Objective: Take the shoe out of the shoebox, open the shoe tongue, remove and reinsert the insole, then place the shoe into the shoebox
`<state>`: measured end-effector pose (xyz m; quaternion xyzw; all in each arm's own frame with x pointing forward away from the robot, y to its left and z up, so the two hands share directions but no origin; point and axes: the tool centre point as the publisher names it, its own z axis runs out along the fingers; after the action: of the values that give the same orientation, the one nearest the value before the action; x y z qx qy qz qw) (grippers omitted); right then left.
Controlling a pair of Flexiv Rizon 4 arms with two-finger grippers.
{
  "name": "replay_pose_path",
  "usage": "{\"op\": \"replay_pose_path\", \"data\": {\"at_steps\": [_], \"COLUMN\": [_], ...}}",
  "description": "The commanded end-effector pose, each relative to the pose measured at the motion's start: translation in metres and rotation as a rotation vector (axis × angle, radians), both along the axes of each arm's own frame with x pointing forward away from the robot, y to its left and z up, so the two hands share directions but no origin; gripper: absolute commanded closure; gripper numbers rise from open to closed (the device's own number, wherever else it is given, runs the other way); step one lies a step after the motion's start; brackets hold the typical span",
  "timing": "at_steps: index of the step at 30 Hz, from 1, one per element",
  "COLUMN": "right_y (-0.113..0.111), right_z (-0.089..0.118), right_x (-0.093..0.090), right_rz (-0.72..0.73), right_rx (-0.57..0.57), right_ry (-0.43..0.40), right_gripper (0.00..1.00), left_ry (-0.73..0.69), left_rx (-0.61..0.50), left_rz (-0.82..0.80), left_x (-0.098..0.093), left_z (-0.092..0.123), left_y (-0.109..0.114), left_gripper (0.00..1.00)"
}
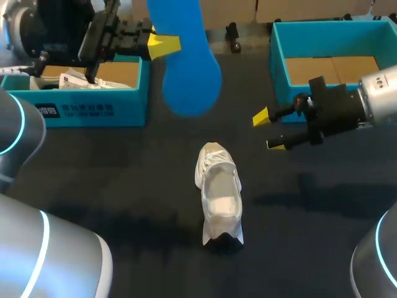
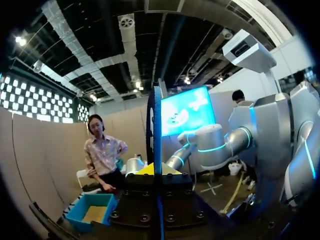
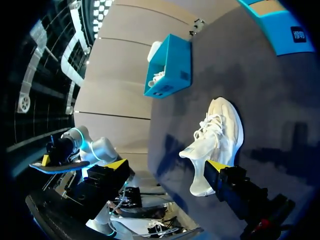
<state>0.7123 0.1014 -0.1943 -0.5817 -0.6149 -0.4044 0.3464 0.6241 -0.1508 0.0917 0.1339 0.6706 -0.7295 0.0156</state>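
Observation:
A white shoe [image 1: 218,192] lies on the dark table at the middle, its opening facing up. High above the back left, my left gripper [image 1: 164,43] is shut on a blue insole [image 1: 186,62], which hangs down from it. In the left wrist view the insole [image 2: 157,125] stands edge-on between that gripper's yellow tips [image 2: 152,169]. My right gripper [image 1: 268,130] hovers open and empty to the right of the shoe's toe end. In the right wrist view the shoe [image 3: 217,135] lies ahead of the open right gripper [image 3: 166,165], and the insole [image 3: 57,166] shows far off.
A teal shoebox [image 1: 80,112] with another white shoe inside stands at the back left, also seen as the teal shoebox [image 3: 170,67]. A second teal box [image 1: 279,62] with a cardboard bottom stands at the back right, just behind my right gripper.

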Motion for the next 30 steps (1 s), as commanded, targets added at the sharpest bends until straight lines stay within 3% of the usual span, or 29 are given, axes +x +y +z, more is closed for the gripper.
{"op": "replay_pose_path", "data": {"at_steps": [1, 15, 20, 30], "right_y": [0.001, 0.001, -0.004, -0.011], "right_z": [0.0, 0.0, 0.009, 0.027], "right_x": [0.0, 0.0, 0.004, 0.011], "right_rz": [-0.001, -0.001, -0.027, -0.034], "right_rx": [0.0, 0.0, 0.074, 0.152], "right_ry": [0.0, 0.0, -0.037, -0.069], "right_gripper": [0.0, 0.0, 0.0, 0.0], "left_ry": [-0.759, -0.759, -0.944, -1.372], "left_rx": [-0.146, -0.146, -0.247, -0.313], "left_rz": [-0.01, -0.01, 0.023, -0.017], "left_x": [0.021, 0.021, 0.026, 0.038], "left_z": [-0.002, -0.002, -0.013, -0.057], "left_y": [-0.009, -0.009, -0.003, -0.003], "left_gripper": [1.0, 1.0, 1.0, 1.0]}}
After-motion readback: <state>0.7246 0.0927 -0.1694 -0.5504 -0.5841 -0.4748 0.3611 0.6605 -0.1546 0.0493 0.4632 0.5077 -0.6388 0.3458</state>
